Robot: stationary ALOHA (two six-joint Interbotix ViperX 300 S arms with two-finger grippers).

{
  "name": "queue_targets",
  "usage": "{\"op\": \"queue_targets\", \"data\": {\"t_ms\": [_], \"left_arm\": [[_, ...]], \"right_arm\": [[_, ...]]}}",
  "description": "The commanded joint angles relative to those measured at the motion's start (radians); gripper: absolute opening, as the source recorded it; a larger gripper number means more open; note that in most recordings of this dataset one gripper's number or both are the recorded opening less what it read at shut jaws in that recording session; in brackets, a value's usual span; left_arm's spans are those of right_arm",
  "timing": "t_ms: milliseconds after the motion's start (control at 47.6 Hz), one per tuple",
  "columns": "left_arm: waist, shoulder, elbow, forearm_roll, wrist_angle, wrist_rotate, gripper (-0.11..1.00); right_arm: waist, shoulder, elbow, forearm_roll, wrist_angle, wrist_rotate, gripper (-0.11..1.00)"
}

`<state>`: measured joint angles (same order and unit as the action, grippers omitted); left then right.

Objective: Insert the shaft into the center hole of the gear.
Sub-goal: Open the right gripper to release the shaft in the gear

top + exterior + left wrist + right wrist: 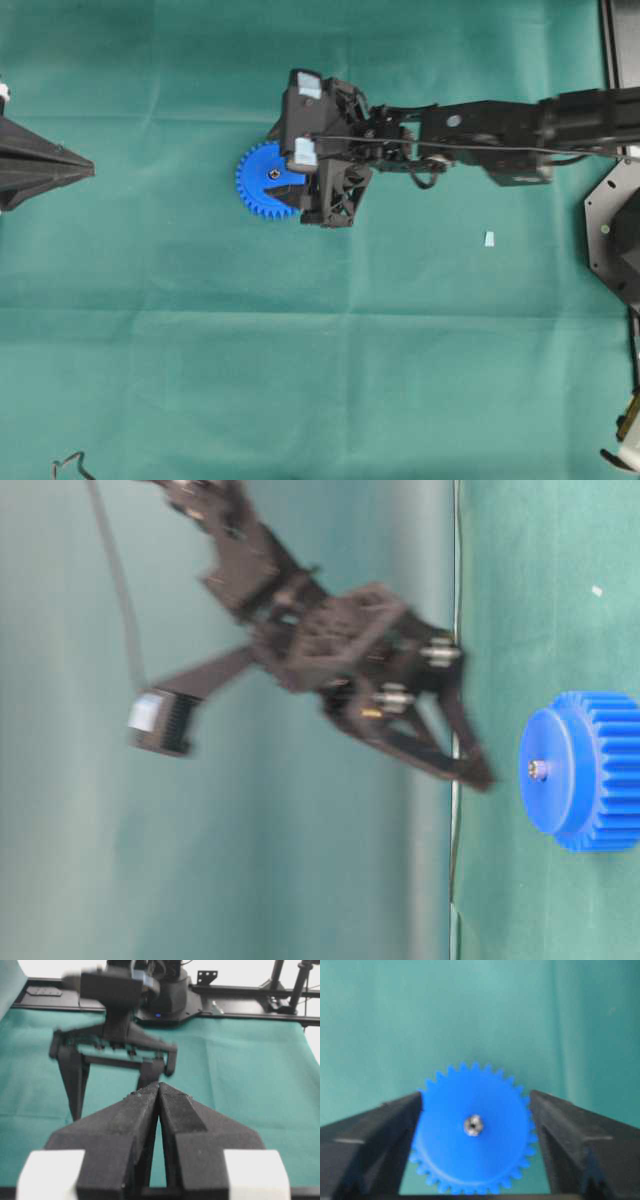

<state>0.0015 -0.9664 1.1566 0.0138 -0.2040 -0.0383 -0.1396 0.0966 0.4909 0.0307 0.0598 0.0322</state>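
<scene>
The blue gear (259, 180) lies flat on the green cloth, toothed rim all round. The silvery shaft (272, 174) stands in its center hole, its tip sticking up from the face (538, 770); the hole itself is filled by it. My right gripper (475, 1097) hovers over the gear (472, 1132), open, one finger (375, 1135) on each side of the rim and clear of the shaft (473, 1125). My left gripper (159, 1086) is shut on nothing and sits at the far left (85, 168), well apart from the gear.
A small pale scrap (489, 239) lies on the cloth right of the gear. The right arm (500, 125) stretches in from the right edge. A black frame rail (610, 40) and an arm base (615, 235) stand at the right. A cable end (70, 465) shows bottom left.
</scene>
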Motion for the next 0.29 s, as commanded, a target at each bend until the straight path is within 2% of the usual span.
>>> {"op": "queue_targets", "data": {"t_ms": [0, 273], "left_arm": [[-0.002, 0.009, -0.029, 0.003, -0.005, -0.002, 0.0], [-0.002, 0.009, -0.028, 0.003, -0.005, -0.002, 0.0]], "right_arm": [[0.002, -0.089, -0.002, -0.005, 0.015, 0.0, 0.83], [0.0, -0.256, 0.069, -0.011, 0.034, -0.002, 0.85]]}}
